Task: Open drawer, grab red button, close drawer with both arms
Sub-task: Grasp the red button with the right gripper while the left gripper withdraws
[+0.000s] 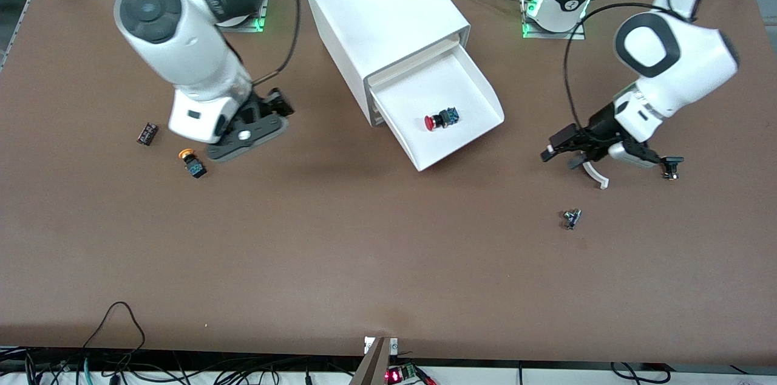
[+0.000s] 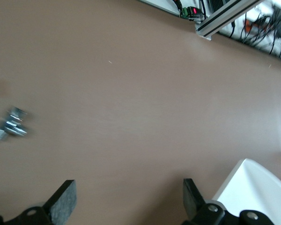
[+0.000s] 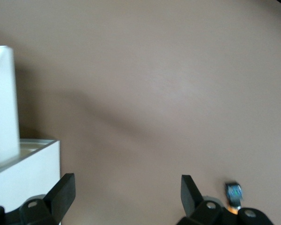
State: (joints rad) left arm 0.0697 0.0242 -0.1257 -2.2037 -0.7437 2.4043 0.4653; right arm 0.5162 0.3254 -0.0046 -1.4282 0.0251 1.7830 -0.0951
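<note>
The drawer (image 1: 446, 115) stood pulled well out of the white cabinet (image 1: 379, 20), which sat toward the robots' edge of the bench (image 1: 364, 251), about midway along it. The button (image 1: 440, 120) lay on its side on the drawer floor, red cap pointing toward the right arm's end of the bench, touching no wall and no finger.

The left gripper (image 1: 561, 154) hung high over bare bench toward the left arm's end, level with the drawer's open front but well apart from it. Its fingers (image 2: 63, 199) were spread wide with nothing between them, and the drawer's rounded white corner (image 2: 253, 187) showed just beside one of them in the left wrist view. The button was well clear of both pads.

The right gripper (image 1: 270, 107) hovered over the bench on the cabinet's flank toward the right arm's end, its fingers (image 3: 63, 190) likewise spread and empty; the cabinet wall showed beside one finger.

An orange-capped button (image 1: 192, 163) lay near the right gripper, a small dark block (image 1: 147, 133) nearer that end's edge, and a small metal part (image 1: 571, 218) nearer the front edge than the left gripper.
</note>
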